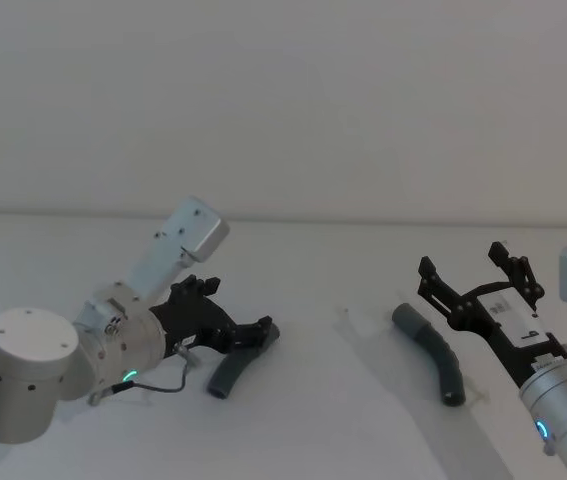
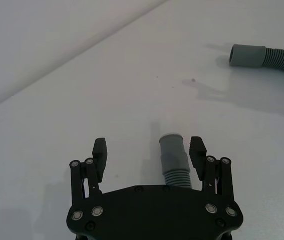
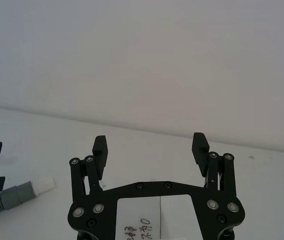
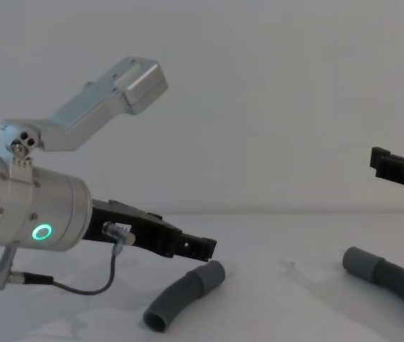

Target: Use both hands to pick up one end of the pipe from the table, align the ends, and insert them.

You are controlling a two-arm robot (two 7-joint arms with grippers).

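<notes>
**Pipe join: grasp stage, nothing lifted**

Status: Both pipe pieces lie on the table (image 1: 323,430), well apart. The left piece (image 2: 174,155) is on the near left and the right piece (image 1: 433,350) on the near right. No ends are aligned and nothing is inserted.

Left: My left gripper (image 2: 148,147) is low over the table with its jaws spread wide, still a little above the cuff (image 2: 173,144) of the left piece. The cuff lies below them, nearer one finger than the other. I hold nothing. In the chest view the fingertips are just above the top of the cuff.

Right: My right gripper (image 3: 150,145) is also wide open and empty. It hangs above the table, just right of the right piece and clear of it.

Remaining, as I judge it:
- Bring the left jaws down to the cuff, close them on it and lift.
- Bring the right gripper down onto its piece, grip near the end and lift.
- Turn the two ends to face each other.
- Push one into the other.

So all of the joining work is ahead, and even the left approach isn't done yet.

Writing: There is a white label (image 3: 154,222) on my right gripper's body with handwritten marks. I cannot read them. I see no brand or other text.
</notes>
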